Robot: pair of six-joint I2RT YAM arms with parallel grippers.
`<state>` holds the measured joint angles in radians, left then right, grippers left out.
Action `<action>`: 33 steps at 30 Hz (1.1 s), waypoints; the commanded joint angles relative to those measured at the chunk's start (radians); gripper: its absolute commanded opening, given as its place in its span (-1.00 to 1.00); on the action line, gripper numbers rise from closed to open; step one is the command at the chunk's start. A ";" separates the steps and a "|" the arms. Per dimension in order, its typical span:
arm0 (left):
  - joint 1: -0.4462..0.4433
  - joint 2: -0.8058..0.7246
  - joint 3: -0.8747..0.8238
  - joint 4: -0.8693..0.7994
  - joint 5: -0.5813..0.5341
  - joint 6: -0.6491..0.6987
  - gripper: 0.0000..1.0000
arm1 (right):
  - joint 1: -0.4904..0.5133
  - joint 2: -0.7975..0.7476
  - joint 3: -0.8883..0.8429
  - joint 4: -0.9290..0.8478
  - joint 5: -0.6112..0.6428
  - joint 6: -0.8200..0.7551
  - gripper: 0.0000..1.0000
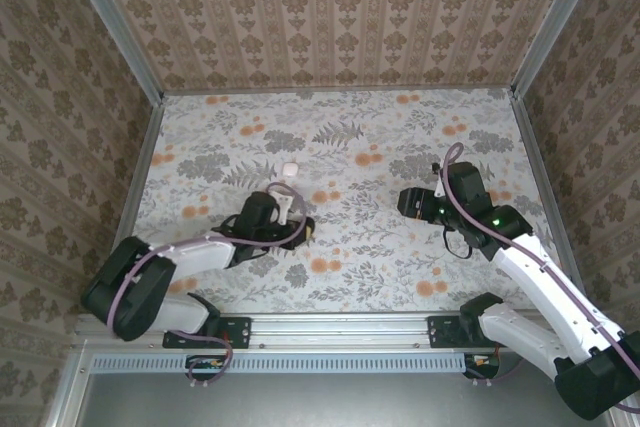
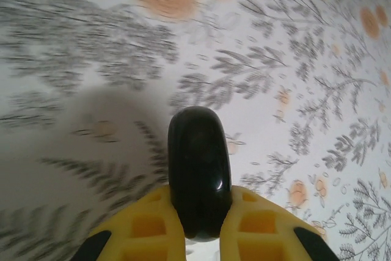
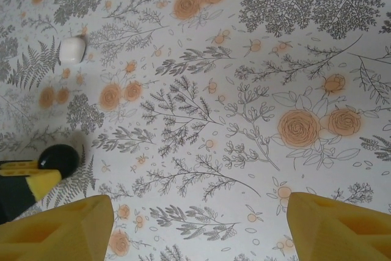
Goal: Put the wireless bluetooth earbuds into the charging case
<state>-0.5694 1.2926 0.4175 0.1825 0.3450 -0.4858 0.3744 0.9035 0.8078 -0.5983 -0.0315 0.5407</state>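
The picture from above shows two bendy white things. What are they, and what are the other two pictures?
Those are a robot's left arm and right arm, bolted to a flowery table, seen by a camera overhead. The other pictures come from cameras on the wrists, so the yellow bits are fingers. The left gripper pinches a shiny black piece, maybe an earbud case. The right gripper is open and empty. A small white case lies on the table.
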 commanded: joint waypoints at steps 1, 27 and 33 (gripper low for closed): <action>0.062 -0.047 0.004 -0.145 0.036 0.002 -0.86 | -0.009 0.004 -0.012 0.034 0.029 -0.012 0.52; 0.219 -0.116 0.109 -0.445 0.038 0.167 0.26 | -0.169 0.004 -0.160 0.230 0.335 -0.165 1.00; 0.298 -0.153 0.185 -0.449 -0.006 0.235 0.45 | -0.241 0.036 -0.248 0.431 0.398 -0.279 1.00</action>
<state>-0.3122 1.1614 0.5613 -0.2394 0.3786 -0.3145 0.1528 0.9371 0.5987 -0.3172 0.2947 0.3447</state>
